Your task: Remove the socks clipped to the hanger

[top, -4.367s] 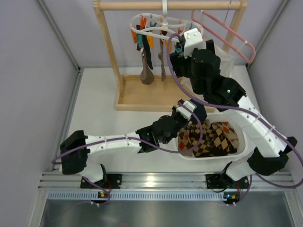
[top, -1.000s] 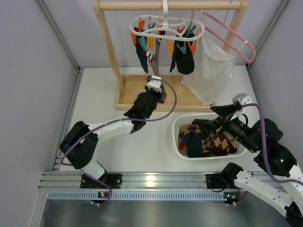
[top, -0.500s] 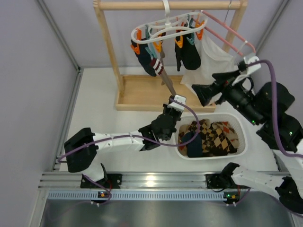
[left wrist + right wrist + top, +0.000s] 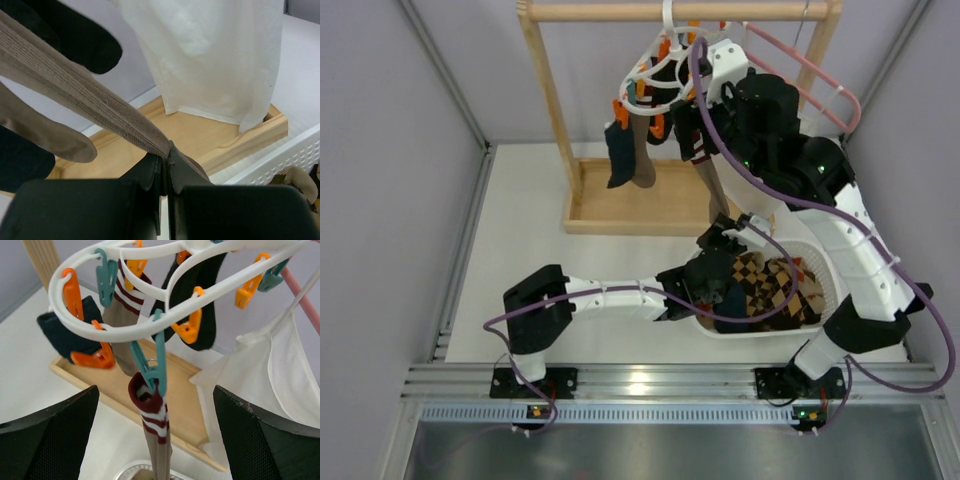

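The white ring hanger (image 4: 655, 70) hangs tilted on the wooden rack, with orange and teal clips. A navy sock (image 4: 618, 160) and a brown sock (image 4: 642, 165) dangle from it. My left gripper (image 4: 720, 243) is shut on the toe of a brown sock (image 4: 100, 112), stretched taut from a teal clip (image 4: 152, 367) towards the basket. Its cuff (image 4: 152, 410) is dark red and white striped. My right gripper (image 4: 155, 388) is open, its fingers (image 4: 50, 440) either side of that clip, not touching it. A black sock (image 4: 200, 295) and a navy sock (image 4: 60, 332) stay clipped.
The white basket (image 4: 825, 300) holds tan argyle socks (image 4: 775, 290) and a dark sock. A white mesh bag (image 4: 270, 370) hangs from a pink hanger (image 4: 800, 70) beside the ring. The wooden rack's post (image 4: 548, 100) and tray base (image 4: 200, 132) stand behind.
My left gripper has pulled the brown sock down and right to the basket's edge, tilting the hanger. My right arm has swung up from the right to the hanger, gripper open around the teal clip.
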Action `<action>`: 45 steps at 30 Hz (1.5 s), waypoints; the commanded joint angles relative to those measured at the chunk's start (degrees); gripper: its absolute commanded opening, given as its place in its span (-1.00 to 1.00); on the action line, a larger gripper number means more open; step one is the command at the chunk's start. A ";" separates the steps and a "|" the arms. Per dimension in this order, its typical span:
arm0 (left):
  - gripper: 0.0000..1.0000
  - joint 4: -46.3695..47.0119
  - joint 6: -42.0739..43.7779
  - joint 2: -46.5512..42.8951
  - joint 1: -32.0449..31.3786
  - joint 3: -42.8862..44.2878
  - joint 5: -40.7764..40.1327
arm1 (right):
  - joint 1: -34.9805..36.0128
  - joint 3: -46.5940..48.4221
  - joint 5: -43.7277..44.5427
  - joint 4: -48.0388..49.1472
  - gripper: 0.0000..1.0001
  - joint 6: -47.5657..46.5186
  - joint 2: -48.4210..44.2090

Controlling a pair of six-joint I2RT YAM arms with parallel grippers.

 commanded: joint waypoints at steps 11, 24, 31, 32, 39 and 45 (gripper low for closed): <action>-1.00 0.51 3.82 3.57 -0.77 5.78 2.52 | 0.58 2.69 8.02 3.09 0.51 -9.32 6.42; -1.00 0.43 2.15 2.78 -0.77 4.11 2.35 | -2.32 0.14 -2.08 1.24 0.54 -8.26 1.41; -1.00 0.34 2.06 2.61 -0.77 4.02 2.43 | -2.59 1.19 -3.49 2.21 0.43 -9.14 2.81; -1.00 0.34 1.97 2.52 -0.77 3.93 2.43 | -2.59 1.45 -2.45 2.21 0.37 -9.49 3.17; -1.00 0.34 2.06 2.26 -0.77 3.49 2.87 | -2.50 2.25 -0.59 3.61 0.20 -10.55 5.01; -1.00 0.25 1.53 1.82 -0.77 3.14 3.31 | -2.50 2.25 3.53 6.07 0.09 -12.22 7.30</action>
